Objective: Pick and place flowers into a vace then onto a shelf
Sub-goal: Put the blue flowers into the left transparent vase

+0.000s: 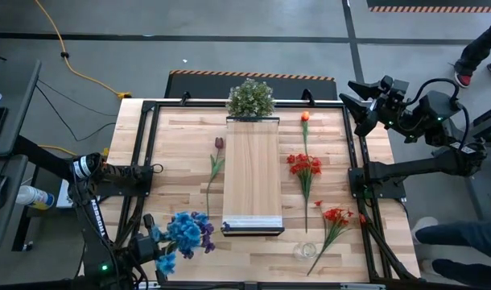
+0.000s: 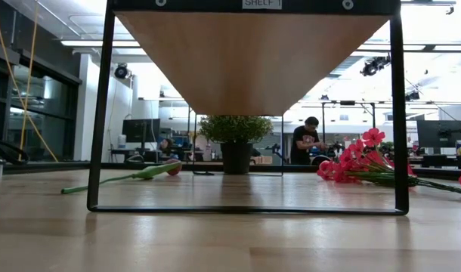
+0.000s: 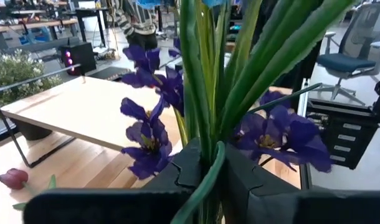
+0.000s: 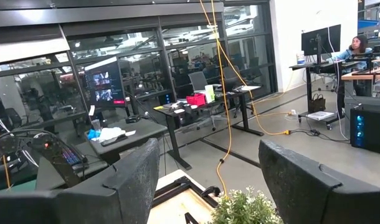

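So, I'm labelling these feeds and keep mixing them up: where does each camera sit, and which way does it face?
High view: overhead, looking straight down on the long light-wood shelf, both dark arms at the sides.
Low view: at tabletop height, looking level under the shelf; no arm shows.
Left wrist view: on the left arm, left gripper shut on the green-stemmed blue and purple flowers.
Right wrist view: on the right arm, open right gripper facing the room.
Shared: the bushy round green plant shows in the high and low views.

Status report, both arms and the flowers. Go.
Left end effector shut on blue-purple flower bunch, near-left table corner. Right end effector open, empty, parked off far-right edge. Raised light-wood shelf bare. Clear glass vase lying near front edge.
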